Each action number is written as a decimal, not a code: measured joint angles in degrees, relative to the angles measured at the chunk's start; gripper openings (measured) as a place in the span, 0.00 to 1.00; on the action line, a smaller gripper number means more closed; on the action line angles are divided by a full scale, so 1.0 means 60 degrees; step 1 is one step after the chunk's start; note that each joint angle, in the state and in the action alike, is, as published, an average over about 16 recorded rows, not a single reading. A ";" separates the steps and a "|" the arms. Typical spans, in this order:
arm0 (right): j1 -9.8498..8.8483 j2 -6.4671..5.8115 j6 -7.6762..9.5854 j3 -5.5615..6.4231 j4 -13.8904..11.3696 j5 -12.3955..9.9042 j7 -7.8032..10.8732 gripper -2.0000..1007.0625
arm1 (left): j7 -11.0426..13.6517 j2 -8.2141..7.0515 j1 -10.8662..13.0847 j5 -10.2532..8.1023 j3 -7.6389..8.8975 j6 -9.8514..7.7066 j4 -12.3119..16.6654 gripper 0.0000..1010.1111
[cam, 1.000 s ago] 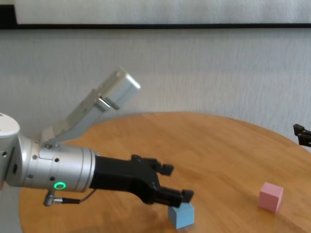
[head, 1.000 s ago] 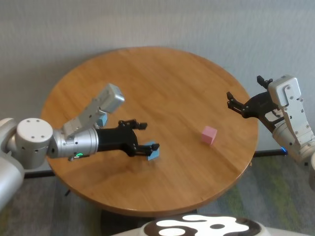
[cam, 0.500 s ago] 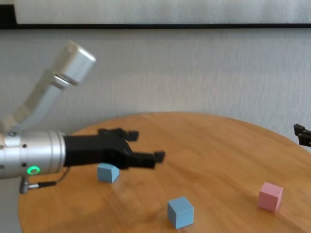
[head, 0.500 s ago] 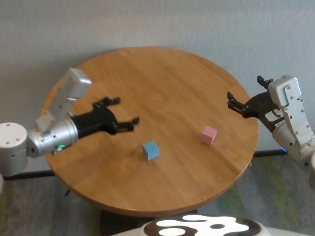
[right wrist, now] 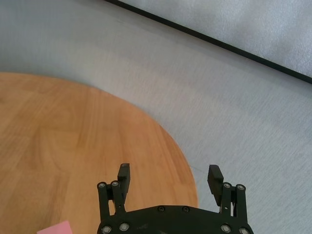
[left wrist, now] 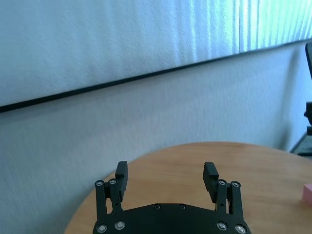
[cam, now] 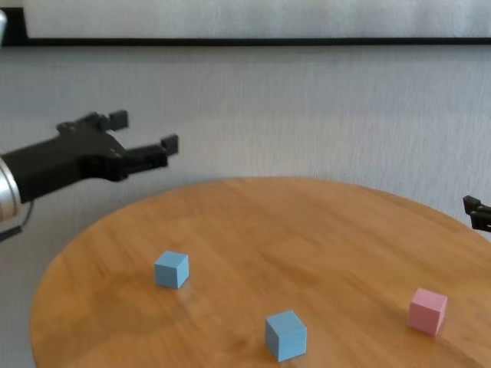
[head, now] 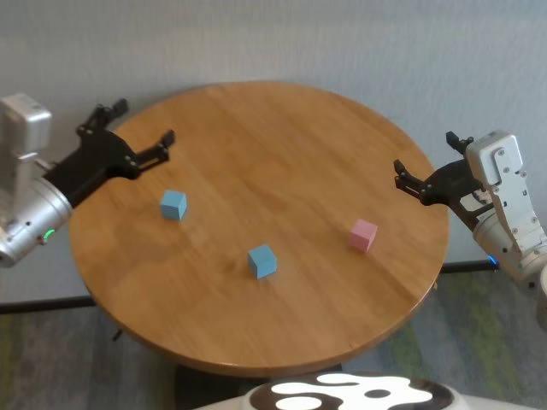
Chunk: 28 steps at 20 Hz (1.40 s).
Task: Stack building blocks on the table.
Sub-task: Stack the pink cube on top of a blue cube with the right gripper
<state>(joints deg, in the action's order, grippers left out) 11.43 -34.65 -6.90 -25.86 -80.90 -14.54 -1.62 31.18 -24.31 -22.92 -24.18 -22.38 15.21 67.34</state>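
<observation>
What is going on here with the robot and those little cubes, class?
Nothing is being held. Three blocks lie apart on the round table: a light blue block on the robot's left, another blue block nearer the front, and a pink block on its right. The left gripper hovers open at the left edge, the right gripper open at the right edge. Nothing is stacked.

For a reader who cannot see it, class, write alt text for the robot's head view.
Three small cubes lie apart, unstacked, on a round wooden table: a light blue cube at left, another blue cube nearer the front, and a pink cube at right. The left gripper hangs open over the table's left edge, and the right gripper is open at the right edge.
</observation>
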 joint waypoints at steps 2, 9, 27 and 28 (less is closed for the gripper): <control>0.0000 0.0000 0.0000 0.0000 0.0000 0.0000 0.0000 1.00 | -0.0020 -0.0006 0.0062 -0.0153 0.0269 0.0315 -0.0074 0.99; 0.0000 0.0000 0.0000 0.0000 0.0000 0.0000 0.0000 1.00 | 0.0291 0.0011 0.0066 -0.0707 0.0838 0.0738 -0.0489 0.99; 0.0000 -0.0001 -0.0001 0.0000 0.0000 0.0000 0.0000 1.00 | 0.1513 -0.0351 0.0028 -0.0789 0.0400 -0.0372 -0.0515 0.99; 0.0000 -0.0001 0.0000 0.0000 0.0000 0.0000 0.0000 1.00 | 0.1513 -0.0347 0.0034 -0.0779 0.0379 -0.0416 -0.0500 0.99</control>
<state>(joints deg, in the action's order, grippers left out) 11.43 -34.65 -6.91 -25.86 -80.90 -14.54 -1.62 40.26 -26.40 -22.71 -28.85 -20.10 12.71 64.34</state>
